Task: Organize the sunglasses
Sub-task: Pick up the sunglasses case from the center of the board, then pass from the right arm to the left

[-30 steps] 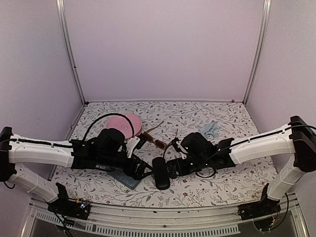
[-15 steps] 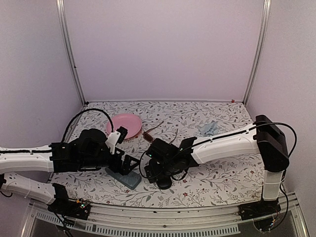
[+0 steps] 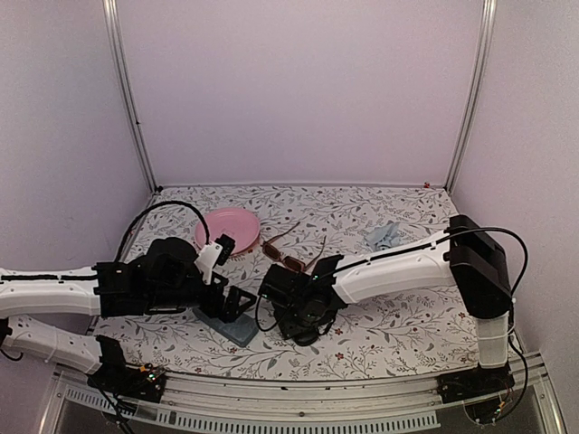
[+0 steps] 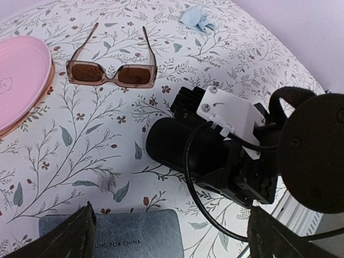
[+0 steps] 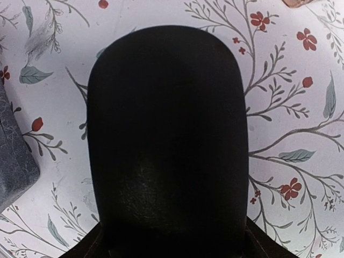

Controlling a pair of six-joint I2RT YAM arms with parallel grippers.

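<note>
Sunglasses (image 3: 291, 264) with a red-brown frame lie on the flowery surface (image 3: 407, 316) near the pink plate (image 3: 231, 224). Their frame runs left to right and their open arms point at the back wall. Only the right wrist view shows the black case (image 5: 166, 134) well. It sits between the right jaws, but whether they squeeze it cannot be told. The left jaws gape wide and empty over the grey-blue case (image 4: 134, 234).
</note>
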